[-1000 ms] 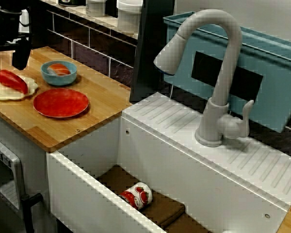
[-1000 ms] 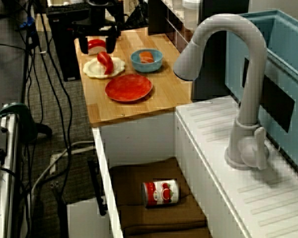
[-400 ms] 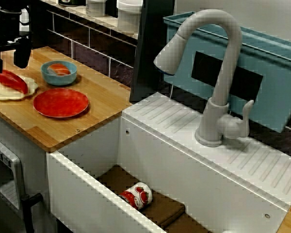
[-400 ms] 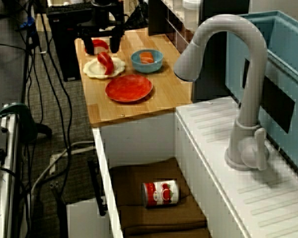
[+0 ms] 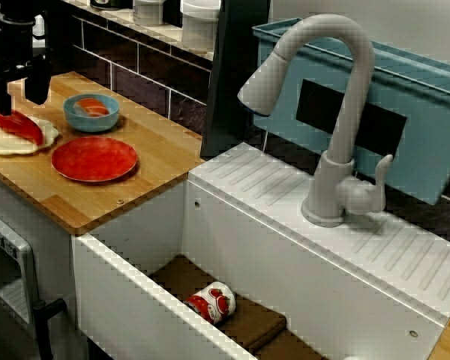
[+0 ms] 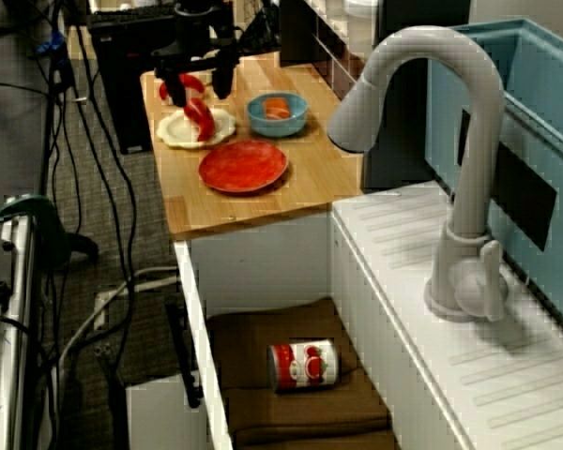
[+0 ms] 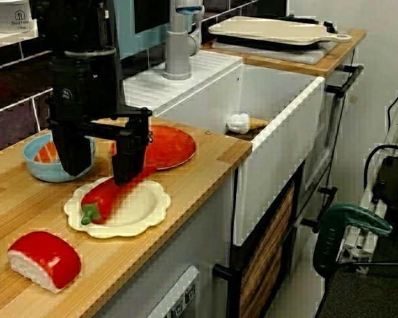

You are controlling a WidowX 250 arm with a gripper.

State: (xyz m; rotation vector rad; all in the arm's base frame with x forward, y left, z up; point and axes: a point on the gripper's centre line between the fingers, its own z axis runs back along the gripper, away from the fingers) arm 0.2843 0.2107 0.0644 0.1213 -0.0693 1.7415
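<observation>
So the gripper (image 7: pixel 101 162) is hanging right over the red pepper (image 7: pixel 109 195), fingers (image 7: pixel 129 159) spread wide with one on each side of it, not pinching anything. In the view from the end of the tabletop, the nearer finger overlaps the pepper's middle. I honestly can't tell if it's touching or just in front of it.

The pepper lies on its side on a white scalloped plate (image 7: pixel 152 215), green stem pointing to the lower left of that frame. In the view across the sink, that same plate (image 5: pixel 49 135) sits at the far left edge, with the pepper (image 5: pixel 19 126) on it and the gripper (image 5: pixel 16 94) just above.

Other stuff on the wooden tabletop (image 7: pixel 205 156):
- a flat red plate (image 7: pixel 169 146) just beside the white one, toward the sink
- a blue bowl (image 7: pixel 40 165) with something orange in it (fish slice maybe, too small to say), close to the tiled wall
- a red-and-white chunk (image 7: pixel 43 258) at the lower left of the frame, a bit apart from the white plate

In the high view down the sink, the gripper (image 6: pixel 199 89) is in the upper left, and a red-and-white can (image 6: pixel 303 364) lies on its side on the brown mat in the basin. The big white faucet (image 6: pixel 450 150) fills the right half.
</observation>
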